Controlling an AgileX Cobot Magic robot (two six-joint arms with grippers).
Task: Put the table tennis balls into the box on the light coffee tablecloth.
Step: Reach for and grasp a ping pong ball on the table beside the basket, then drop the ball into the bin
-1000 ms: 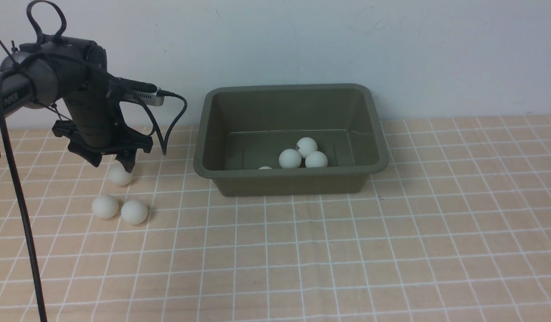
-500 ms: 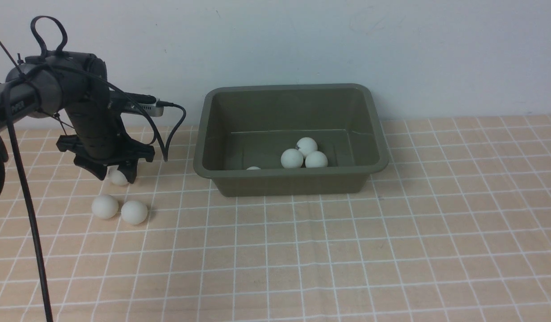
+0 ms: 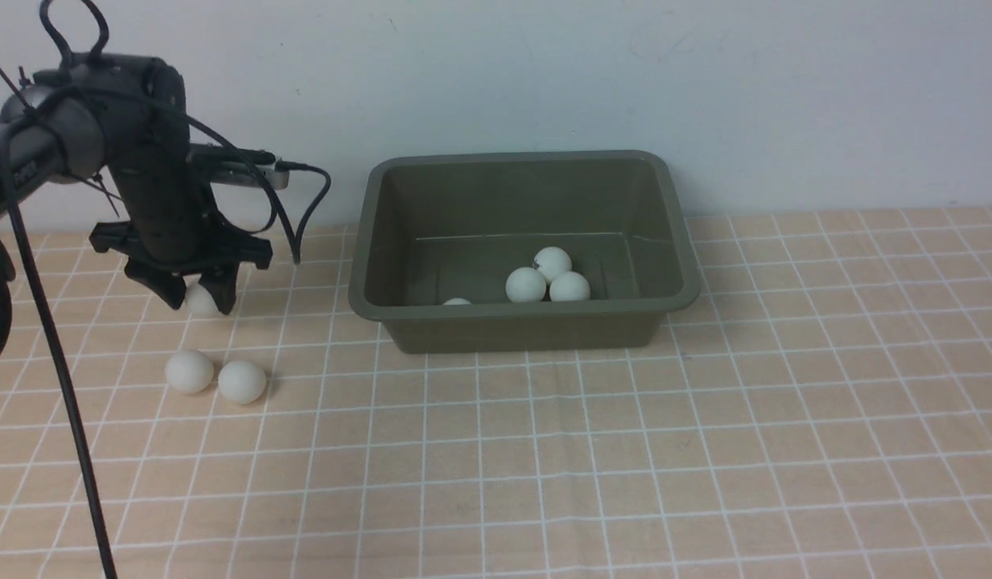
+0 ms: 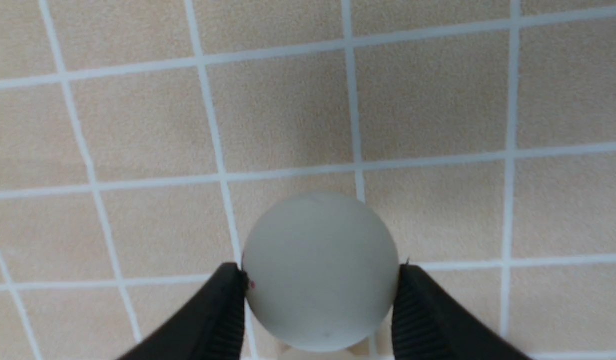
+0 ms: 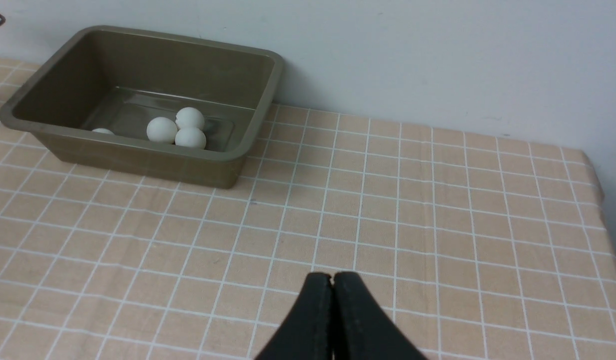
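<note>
My left tool (image 3: 198,304) pinches one white table tennis ball (image 4: 320,250) between its two black fingers, both touching the ball's sides, low over the light coffee tablecloth (image 3: 624,450) on my left. Two more balls (image 3: 189,371) lie side by side on the cloth, nearer me. The olive box (image 3: 524,330) sits to the right of the tool, with four balls (image 3: 526,285) inside. My right tool (image 5: 331,282) is pressed together and holds nothing. The ball looks smooth and light, so I judge a gentle, centred pinch best. I should raise it clear of the box's rim, carry it over the middle, then release low so it does not bounce out.
</note>
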